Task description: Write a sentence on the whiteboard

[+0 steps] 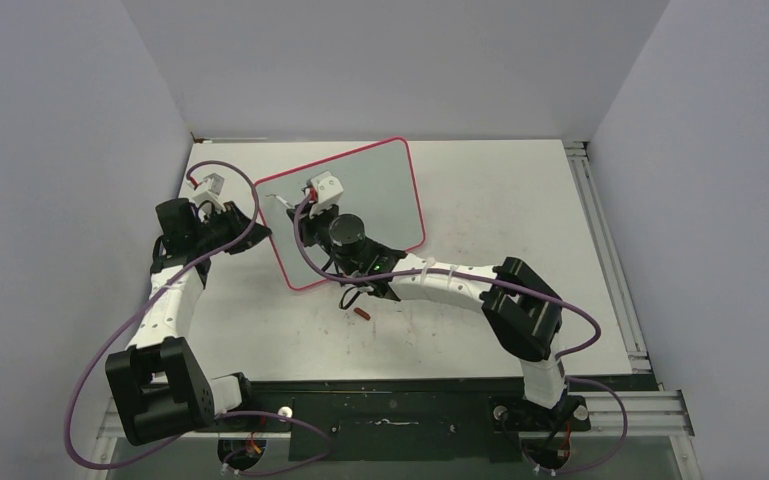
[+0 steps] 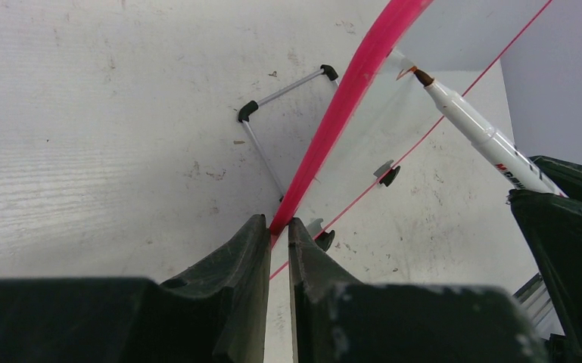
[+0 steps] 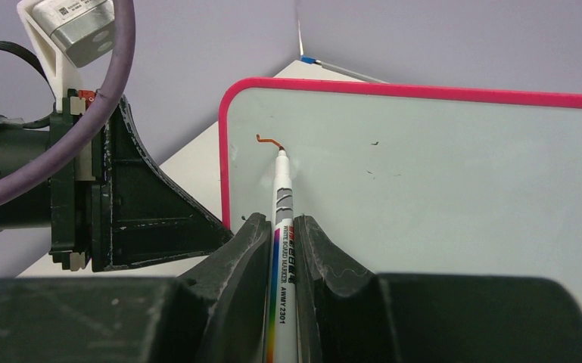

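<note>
**Whiteboard braced, first stroke on the surface**

The whiteboard (image 3: 439,189) stands propped at a tilt on the table (image 1: 520,190), toward the far left, between the two arms. Of the sentence (image 3: 266,140), only a short hooked reddish-brown stroke shows, near the board's upper left corner as the right wrist view has it. The rest of the surface is bare apart from a few small specks.

Handling: the board looks like a thin, stiff, light panel. Its writing face is probably slick. The wire stand (image 2: 287,89) behind it looks slight, so pen pressure could push the board back or make it slide. The pink frame (image 2: 340,106) is the sensible place to hold it, since that keeps the face clear for writing.

Left gripper (image 2: 278,225): jaws pinched onto the frame at the board's left edge, steadying it.

Right gripper (image 3: 281,223): jaws clamped on the barrel of the marker (image 3: 281,197). The tip is touching the board at the end of the stroke.

A small red cap (image 1: 362,313), likely the marker's, lies on the table near the board's front edge.

Task status: barely begun. Light, even tip pressure is advised for the next strokes.
</note>
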You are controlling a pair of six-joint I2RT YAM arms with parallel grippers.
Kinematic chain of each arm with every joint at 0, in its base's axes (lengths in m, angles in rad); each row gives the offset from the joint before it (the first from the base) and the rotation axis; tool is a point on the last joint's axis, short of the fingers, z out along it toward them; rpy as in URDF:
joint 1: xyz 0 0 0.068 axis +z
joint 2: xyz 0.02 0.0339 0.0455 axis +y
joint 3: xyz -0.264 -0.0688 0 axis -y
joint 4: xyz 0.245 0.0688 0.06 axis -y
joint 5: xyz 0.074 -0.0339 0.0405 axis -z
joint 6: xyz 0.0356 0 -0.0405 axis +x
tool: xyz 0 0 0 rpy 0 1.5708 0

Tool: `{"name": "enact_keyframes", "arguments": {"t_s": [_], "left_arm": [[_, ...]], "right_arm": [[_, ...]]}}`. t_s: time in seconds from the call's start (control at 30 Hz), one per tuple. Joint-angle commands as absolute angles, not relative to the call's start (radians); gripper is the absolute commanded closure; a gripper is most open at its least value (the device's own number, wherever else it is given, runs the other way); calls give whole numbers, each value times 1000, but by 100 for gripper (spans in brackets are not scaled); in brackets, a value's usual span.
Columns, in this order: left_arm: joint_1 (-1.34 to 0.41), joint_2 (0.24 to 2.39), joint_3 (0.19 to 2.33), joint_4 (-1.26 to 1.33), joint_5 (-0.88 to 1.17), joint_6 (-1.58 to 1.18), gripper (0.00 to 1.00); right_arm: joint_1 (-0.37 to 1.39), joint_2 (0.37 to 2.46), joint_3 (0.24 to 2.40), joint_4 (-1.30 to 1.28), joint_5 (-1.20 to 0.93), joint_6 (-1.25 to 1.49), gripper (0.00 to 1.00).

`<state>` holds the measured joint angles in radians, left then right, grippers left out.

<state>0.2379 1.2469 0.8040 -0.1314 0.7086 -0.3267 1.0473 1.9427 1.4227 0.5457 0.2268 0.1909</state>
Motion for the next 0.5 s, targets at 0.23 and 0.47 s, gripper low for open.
{"name": "enact_keyframes", "arguments": {"t_s": [0.23, 0.47], "left_arm": [[238, 1237, 830, -95, 737, -319, 89], [238, 1236, 831, -95, 735, -320, 90]], "right_arm": [[1042, 1894, 1382, 588, 321, 176, 95], [1044, 1883, 1373, 595, 309, 164, 95]]}}
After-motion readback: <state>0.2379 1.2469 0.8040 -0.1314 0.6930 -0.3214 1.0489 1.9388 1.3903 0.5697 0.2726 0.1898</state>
